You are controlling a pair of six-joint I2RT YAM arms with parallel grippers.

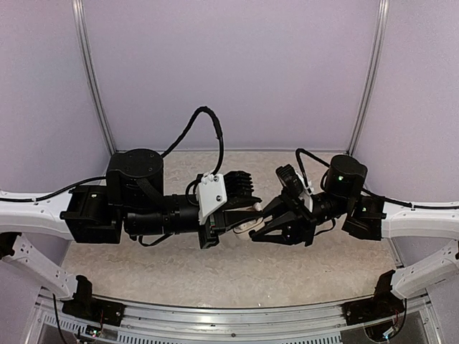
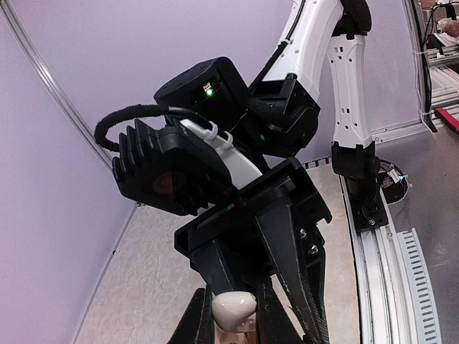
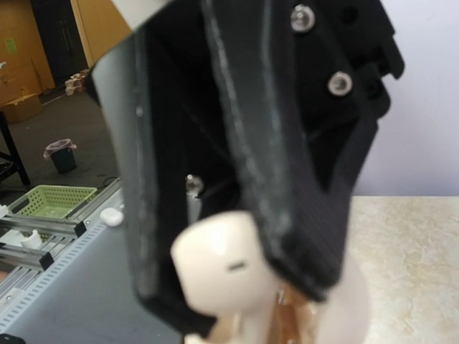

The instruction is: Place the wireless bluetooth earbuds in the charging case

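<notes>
My left gripper (image 1: 244, 221) is shut on a white earbud, held above the table's middle. Only the earbud's rounded white head shows between its fingers in the left wrist view. This white earbud (image 2: 233, 307) is held out of the case, its rounded head on top. In the right wrist view that earbud (image 3: 226, 269) is close and blurred, with a small dark slit, and the case's white edge (image 3: 353, 308) is beside it. My right gripper (image 1: 259, 228) meets it tip to tip, its fingers (image 2: 294, 244) holding the white charging case. The second earbud is hidden.
The beige marbled table (image 1: 215, 276) is enclosed by lilac walls with an aluminium rail (image 1: 229, 319) along the near edge. Beyond the table, the right wrist view shows a green basket (image 3: 50, 201) and a small white object (image 3: 111, 215) on a rail.
</notes>
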